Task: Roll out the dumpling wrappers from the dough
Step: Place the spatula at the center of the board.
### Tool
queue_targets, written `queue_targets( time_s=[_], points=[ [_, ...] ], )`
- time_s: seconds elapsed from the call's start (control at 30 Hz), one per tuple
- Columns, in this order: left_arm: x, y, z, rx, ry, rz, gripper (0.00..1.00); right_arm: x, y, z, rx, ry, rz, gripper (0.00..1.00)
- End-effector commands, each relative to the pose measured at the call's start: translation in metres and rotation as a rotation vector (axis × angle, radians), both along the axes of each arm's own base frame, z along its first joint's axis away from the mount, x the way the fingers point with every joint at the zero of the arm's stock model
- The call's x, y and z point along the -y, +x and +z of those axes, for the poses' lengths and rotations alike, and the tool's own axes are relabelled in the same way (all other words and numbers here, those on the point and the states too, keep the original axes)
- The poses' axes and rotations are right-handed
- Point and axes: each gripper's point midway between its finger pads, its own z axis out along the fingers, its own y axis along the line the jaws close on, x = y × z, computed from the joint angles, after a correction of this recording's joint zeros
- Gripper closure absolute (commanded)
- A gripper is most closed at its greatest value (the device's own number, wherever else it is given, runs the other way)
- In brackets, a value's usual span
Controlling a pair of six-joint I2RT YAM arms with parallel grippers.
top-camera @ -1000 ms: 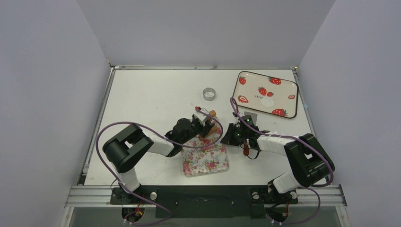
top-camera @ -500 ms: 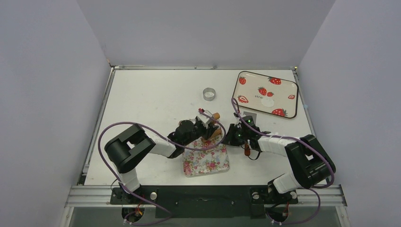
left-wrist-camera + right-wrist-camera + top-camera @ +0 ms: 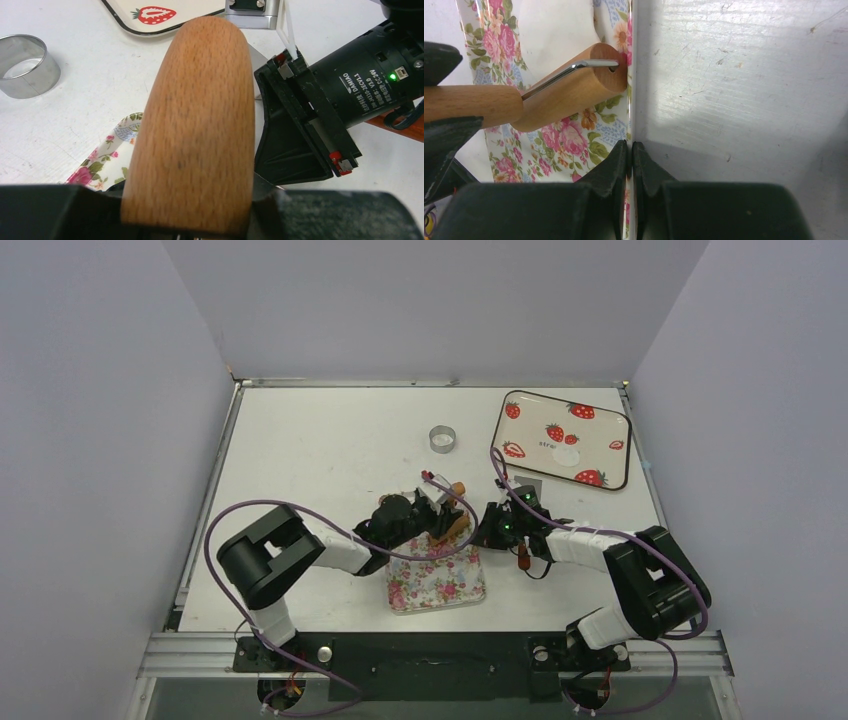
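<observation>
Left jaws grip the wooden roller (image 3: 200, 125) beside the dough (image 3: 559, 25) on the floral tray (image 3: 564, 140), whose right rim the right jaws pinch.

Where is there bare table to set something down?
The table's far left, between the metal ring and the left edge, is bare. A narrower gap lies between ring and strawberry tray. Near-middle is crowded: left arm, right arm, roller, floral tray.

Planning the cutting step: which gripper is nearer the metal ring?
Left. The left gripper, holding the wooden roller, is below the metal ring in the top view; the right gripper, clamping the floral tray rim, is lower and rightward.
</observation>
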Motion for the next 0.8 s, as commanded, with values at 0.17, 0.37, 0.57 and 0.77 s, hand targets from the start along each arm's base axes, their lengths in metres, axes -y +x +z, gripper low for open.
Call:
queue_targets(
  time_s=[0.17,0.37,0.57,0.77],
  points=[
    [-0.02,-0.037,-0.028,-0.213,0.212,-0.126,1.0,0.024,-0.02,-0.029,-0.094,-0.111,-0.032,1.0],
    [0.001,-0.026,0.071,-0.058,0.024,-0.255,1.0,0.025,-0.018,-0.029,-0.086,-0.12,-0.041,1.0],
    [-0.017,-0.002,0.095,-0.136,-0.066,-0.114,1.0,0.022,-0.019,-0.028,-0.088,-0.128,-0.024,1.0],
    [-0.039,0.042,0.094,-0.05,-0.008,0.091,1.0,0.023,-0.019,-0.032,-0.082,-0.17,-0.033,1.0]
  ],
)
